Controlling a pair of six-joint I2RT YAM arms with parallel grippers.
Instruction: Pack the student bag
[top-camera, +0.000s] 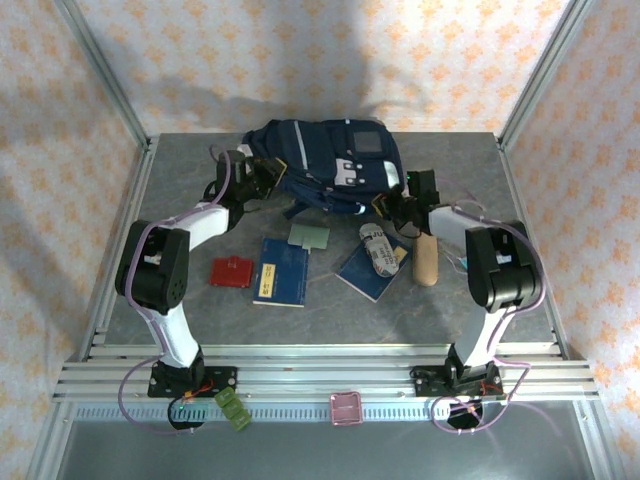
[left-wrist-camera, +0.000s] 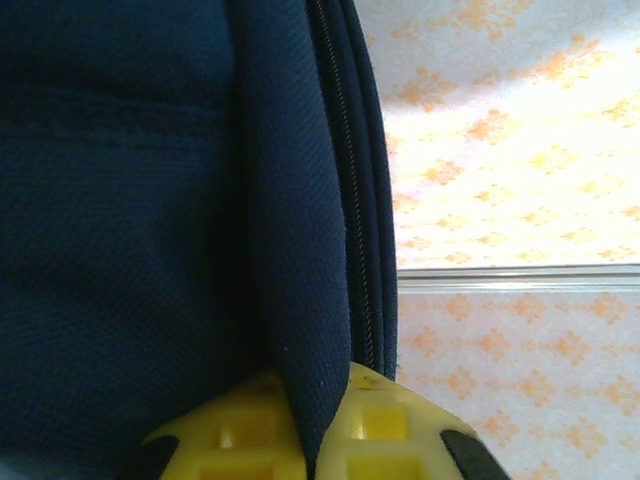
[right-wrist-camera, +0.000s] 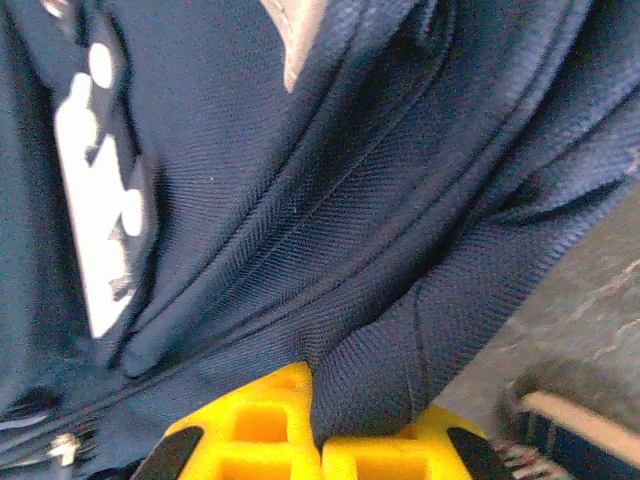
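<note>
Pinching navy fabric on both sides: my left fingers (left-wrist-camera: 345, 425) are closed on a fold of the student bag (top-camera: 325, 155) right beside its zip, and my right fingers (right-wrist-camera: 290, 425) are clamped tight on another fold near a corner. The bag lies on the desk (top-camera: 180, 200) between my two sets of fingers, pockets facing up. Just in front of my right fingers, a tan pouch (top-camera: 426, 260) and a blue booklet (top-camera: 365, 272) rest flat.

A fold of the navy student bag (left-wrist-camera: 130, 220), zipper (left-wrist-camera: 352, 200) along its edge, sits pinched between my left gripper's (left-wrist-camera: 318, 430) yellow fingers (left-wrist-camera: 385, 425). Beyond it is an orange-flowered wall (left-wrist-camera: 500, 130) crossed by a metal rail (left-wrist-camera: 520, 278).
</note>
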